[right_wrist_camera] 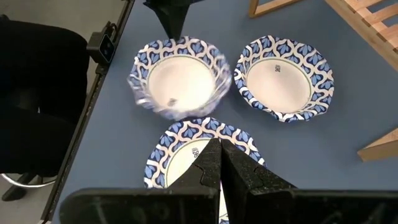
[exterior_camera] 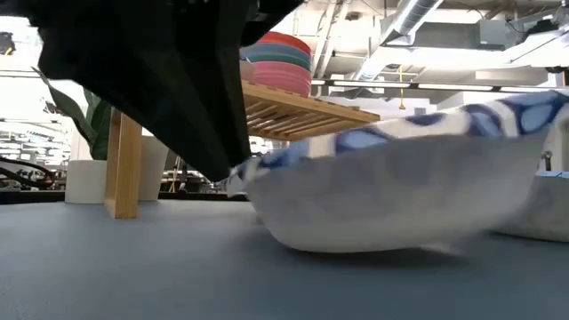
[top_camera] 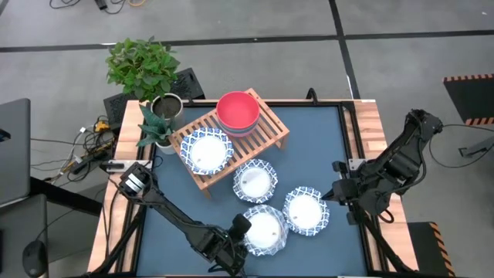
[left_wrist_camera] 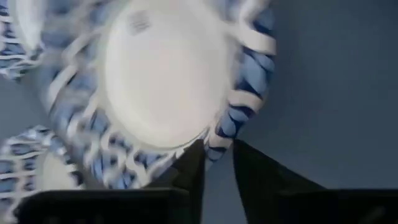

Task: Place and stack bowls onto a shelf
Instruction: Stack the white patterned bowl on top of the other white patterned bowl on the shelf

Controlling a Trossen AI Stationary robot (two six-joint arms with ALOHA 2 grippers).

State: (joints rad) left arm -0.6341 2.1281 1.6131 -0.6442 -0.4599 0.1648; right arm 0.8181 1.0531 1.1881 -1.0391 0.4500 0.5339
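The wooden slat shelf [top_camera: 266, 139] stands at the table's far left. It carries a stack of bowls with a red one on top [top_camera: 238, 112] and a white dish with a blue patterned rim [top_camera: 207, 150]. Three more such dishes are on the blue tabletop [top_camera: 255, 181], [top_camera: 306, 210], [top_camera: 264, 230]. My left gripper [left_wrist_camera: 217, 165] is at the nearest dish [right_wrist_camera: 180, 78], closing on its rim. My right gripper [right_wrist_camera: 219, 155] hangs shut above the table's right side, over the right-hand dish. My left gripper has the nearest dish's rim [left_wrist_camera: 219, 140] between its two fingers, one finger inside the dish and one outside. The fingers slant down at it from the table's near left. In the low view the dish [exterior_camera: 400, 187] looks tilted, with its underside close to the table.
A metal plant pot [top_camera: 166, 108] with a leafy plant [top_camera: 143, 66] and a small white pot [top_camera: 164, 145] stand just left of the shelf. The other two loose dishes lie close beside the nearest one. Bare tabletop [top_camera: 320, 139] lies right of the shelf.
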